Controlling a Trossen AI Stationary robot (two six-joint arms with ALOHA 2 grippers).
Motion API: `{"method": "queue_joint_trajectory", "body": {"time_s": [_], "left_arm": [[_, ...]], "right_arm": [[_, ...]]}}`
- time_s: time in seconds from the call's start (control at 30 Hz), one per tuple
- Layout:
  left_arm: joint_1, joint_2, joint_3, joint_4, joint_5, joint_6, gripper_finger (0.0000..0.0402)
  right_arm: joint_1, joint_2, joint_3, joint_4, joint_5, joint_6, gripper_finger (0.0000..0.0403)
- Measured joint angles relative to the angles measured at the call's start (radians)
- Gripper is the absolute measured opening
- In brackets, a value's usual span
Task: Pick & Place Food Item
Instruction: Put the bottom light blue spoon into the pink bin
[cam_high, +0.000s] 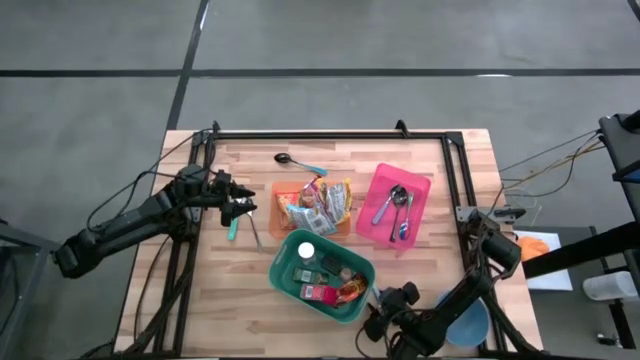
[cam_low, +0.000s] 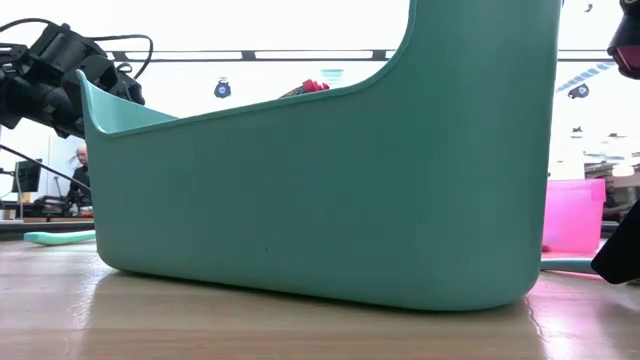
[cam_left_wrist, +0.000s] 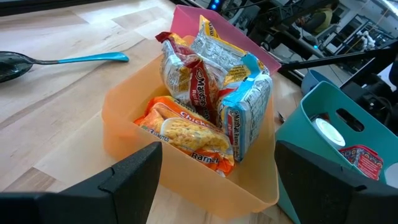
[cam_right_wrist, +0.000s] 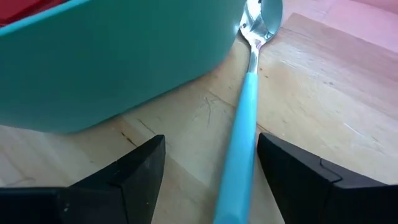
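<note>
Several ramen packets (cam_left_wrist: 205, 93) stand upright in an orange bin (cam_high: 283, 190) at the table's middle. My left gripper (cam_high: 243, 207) hovers open just left of that bin, its fingers (cam_left_wrist: 134, 171) wide apart on the near side of the bin's wall (cam_left_wrist: 124, 118). A teal bin (cam_high: 290, 262) nearer the front edge holds more packets and a white-lidded cup. My right gripper (cam_high: 380, 318) is low at that bin's right front corner, open. A blue-handled spoon (cam_right_wrist: 245, 118) lies on the wood between its fingers, untouched, its bowl beside the teal wall (cam_right_wrist: 112, 56).
A pink bin (cam_high: 420, 185) with spoons sits right of the orange one. Another blue-handled spoon (cam_high: 295, 160) lies toward the far edge, and a teal utensil (cam_high: 233, 228) lies under my left gripper. A blue bowl (cam_high: 468, 322) stands at the front right corner. A black frame rims the table.
</note>
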Motion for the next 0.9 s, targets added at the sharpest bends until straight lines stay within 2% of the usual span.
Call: {"method": "queue_joint_trajectory", "body": {"time_s": [0.1,0.37,0.67,0.77,0.9], "left_arm": [[0.0,0.0,0.0,0.0,0.0,0.0,0.0315],[0.0,0.0,0.0,0.0,0.0,0.0,0.0315],[0.0,0.0,0.0,0.0,0.0,0.0,0.0315],[0.0,0.0,0.0,0.0,0.0,0.0,0.0315],[0.0,0.0,0.0,0.0,0.0,0.0,0.0315]], "right_arm": [[-0.001,-0.001,-0.001,-0.001,-0.02,0.001,0.0241],[0.0,0.001,-0.004,-0.017,-0.048,-0.009,0.0151],[-0.001,-0.005,-0.004,-0.034,-0.058,-0.018,0.0066],[-0.001,-0.008,-0.004,-0.033,-0.06,-0.027,0.0051],[-0.001,-0.01,-0.004,-0.032,-0.061,-0.028,0.0056]]}}
